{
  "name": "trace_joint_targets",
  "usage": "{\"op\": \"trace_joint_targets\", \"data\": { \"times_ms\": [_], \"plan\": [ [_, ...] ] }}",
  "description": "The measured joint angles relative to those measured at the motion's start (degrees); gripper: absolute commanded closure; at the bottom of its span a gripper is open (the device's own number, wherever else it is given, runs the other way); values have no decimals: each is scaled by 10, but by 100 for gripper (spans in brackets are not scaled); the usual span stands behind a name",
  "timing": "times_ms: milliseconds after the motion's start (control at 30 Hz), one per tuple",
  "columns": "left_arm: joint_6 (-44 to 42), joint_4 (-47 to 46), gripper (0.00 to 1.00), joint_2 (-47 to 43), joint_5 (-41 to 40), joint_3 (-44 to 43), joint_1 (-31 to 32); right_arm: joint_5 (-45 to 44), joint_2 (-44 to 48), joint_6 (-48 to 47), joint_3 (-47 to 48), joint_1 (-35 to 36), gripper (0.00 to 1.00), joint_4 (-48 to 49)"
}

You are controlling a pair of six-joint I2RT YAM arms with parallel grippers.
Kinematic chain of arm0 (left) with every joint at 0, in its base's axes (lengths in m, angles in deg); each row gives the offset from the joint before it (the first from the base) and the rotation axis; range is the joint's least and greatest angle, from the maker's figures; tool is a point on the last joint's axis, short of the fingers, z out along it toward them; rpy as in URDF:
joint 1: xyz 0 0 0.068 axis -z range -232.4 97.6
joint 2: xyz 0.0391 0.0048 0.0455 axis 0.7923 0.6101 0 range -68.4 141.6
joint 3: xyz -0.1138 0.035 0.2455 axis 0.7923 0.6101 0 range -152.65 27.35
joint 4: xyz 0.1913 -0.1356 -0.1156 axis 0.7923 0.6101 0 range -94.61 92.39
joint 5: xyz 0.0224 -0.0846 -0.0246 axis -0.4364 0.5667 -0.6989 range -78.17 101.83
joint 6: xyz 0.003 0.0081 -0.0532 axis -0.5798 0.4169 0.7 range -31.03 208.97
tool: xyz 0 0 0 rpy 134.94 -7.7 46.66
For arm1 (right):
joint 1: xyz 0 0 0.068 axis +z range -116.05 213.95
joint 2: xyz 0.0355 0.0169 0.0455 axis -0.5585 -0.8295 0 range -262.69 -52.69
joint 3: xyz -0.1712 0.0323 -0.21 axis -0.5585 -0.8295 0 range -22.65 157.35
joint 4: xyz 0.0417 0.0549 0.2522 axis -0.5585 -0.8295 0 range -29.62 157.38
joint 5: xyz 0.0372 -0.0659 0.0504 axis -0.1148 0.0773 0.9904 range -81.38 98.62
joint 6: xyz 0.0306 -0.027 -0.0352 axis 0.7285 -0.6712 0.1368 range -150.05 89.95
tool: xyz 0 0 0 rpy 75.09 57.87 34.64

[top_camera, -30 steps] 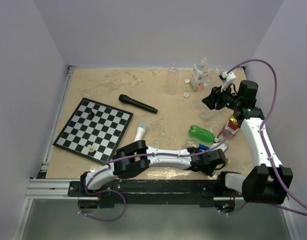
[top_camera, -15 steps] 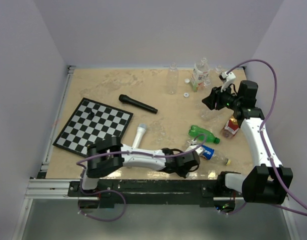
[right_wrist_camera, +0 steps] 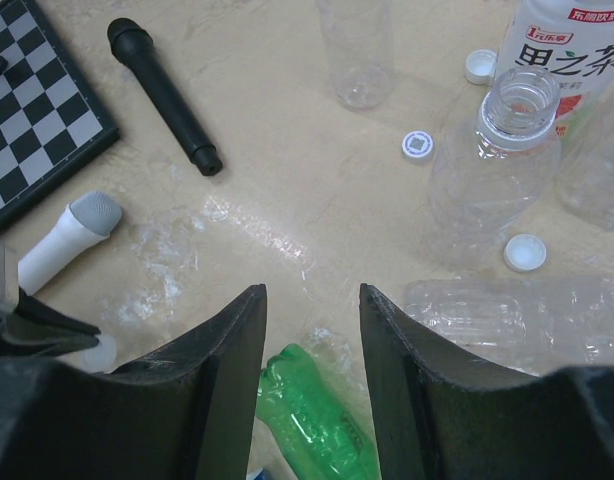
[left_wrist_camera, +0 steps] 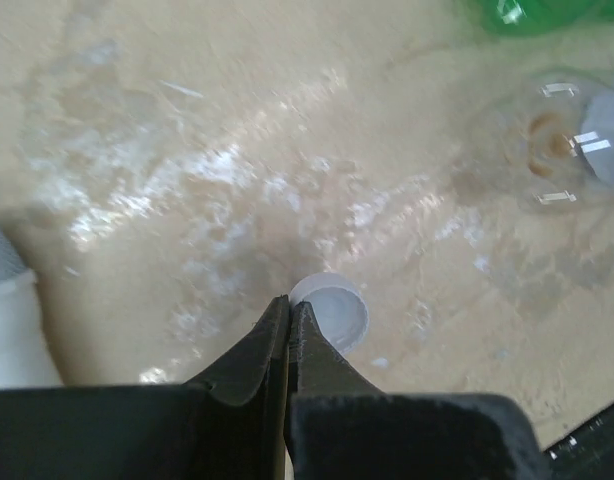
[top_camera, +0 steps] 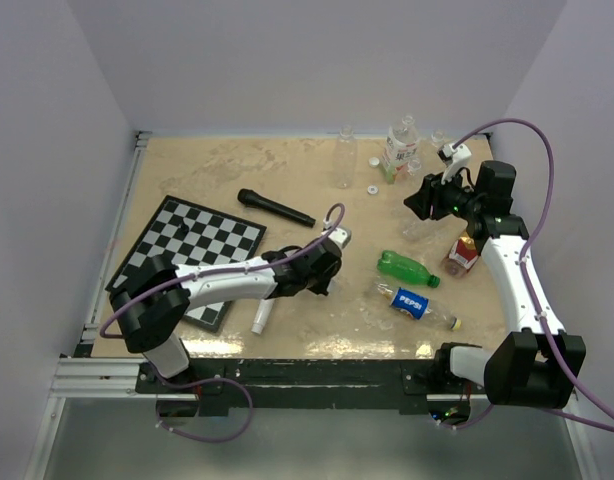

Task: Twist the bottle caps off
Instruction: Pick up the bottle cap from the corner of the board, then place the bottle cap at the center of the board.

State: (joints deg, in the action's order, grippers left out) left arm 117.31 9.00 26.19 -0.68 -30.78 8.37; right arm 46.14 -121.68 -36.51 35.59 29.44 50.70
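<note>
Two arms show from above: the left gripper [top_camera: 327, 274] is over mid-table beside the chessboard [top_camera: 187, 255], and the right gripper [top_camera: 417, 202] is near the tea bottle [top_camera: 400, 150]. At the left wrist we see jaws pressed together, with a white cap [left_wrist_camera: 332, 307] held in their tips. At the right wrist the jaws stand spread, holding nothing, and three loose caps [right_wrist_camera: 525, 252] lie around an uncapped bottle [right_wrist_camera: 507, 130].

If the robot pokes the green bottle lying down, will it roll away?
Probably: the green bottle lies on its round side, so a sideways nudge likely rolls it. It looks empty, so probably light and easily squashed.
</note>
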Motion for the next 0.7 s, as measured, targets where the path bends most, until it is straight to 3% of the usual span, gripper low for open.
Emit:
{"op": "trace_joint_targets", "data": {
  "times_ms": [433, 700],
  "plan": [
    [2, -151, 100, 67, -78, -63, -91, 2, -7, -2, 0, 0, 54, 0],
    [38, -195, 100, 221, -110, -219, -124, 2, -10, -2, 0, 0, 54, -1]
  ]
}}
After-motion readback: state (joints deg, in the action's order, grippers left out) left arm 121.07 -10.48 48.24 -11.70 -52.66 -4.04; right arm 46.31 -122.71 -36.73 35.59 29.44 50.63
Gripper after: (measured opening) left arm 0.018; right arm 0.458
